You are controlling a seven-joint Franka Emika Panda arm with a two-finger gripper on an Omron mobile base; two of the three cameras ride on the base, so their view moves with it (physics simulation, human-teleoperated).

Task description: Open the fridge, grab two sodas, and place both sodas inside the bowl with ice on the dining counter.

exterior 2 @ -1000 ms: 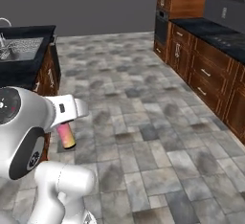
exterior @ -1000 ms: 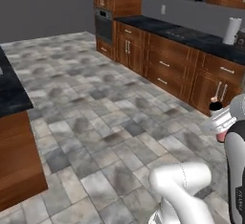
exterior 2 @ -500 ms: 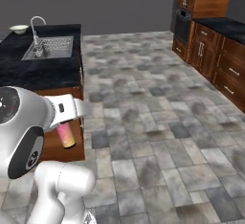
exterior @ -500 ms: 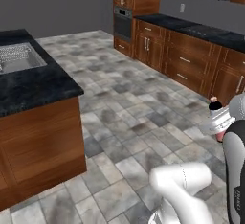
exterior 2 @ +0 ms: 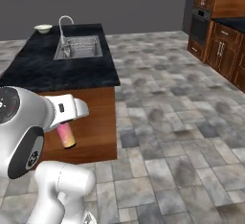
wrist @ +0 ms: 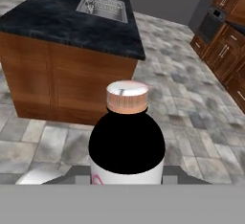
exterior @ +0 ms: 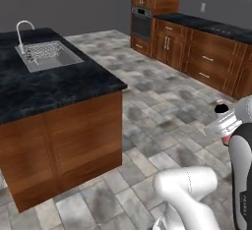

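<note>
My gripper (exterior 2: pixel 65 127) is shut on the slim pinkish-red soda (exterior 2: pixel 66 136), held low beside the arm. In the hand view the soda (wrist: pixel 127 144) stands close up, black shoulder and pinkish top toward the camera, and the fingers show on either side of it. From the left its black end (exterior: pixel 221 109) pokes out above the hand. The dining counter (exterior 2: pixel 52 70), black speckled stone on a reddish wood base, lies ahead to the left. The cream bowl (exterior 2: pixel 43 28) sits at its far end beyond the sink (exterior 2: pixel 79 47). The fridge and the red can are out of view.
A faucet (exterior: pixel 22 27) rises behind the steel sink (exterior: pixel 47 54). The counter's near corner (exterior: pixel 118 84) juts toward me. Dark-topped wall cabinets (exterior: pixel 206 52) with an oven (exterior: pixel 141 22) line the right side. Grey tiled floor (exterior 2: pixel 182 137) stretches between them.
The whole picture has shifted as the base moved: the dining counter with its sink and bowl now fills the left side. The soda stays gripped in the same pose.
</note>
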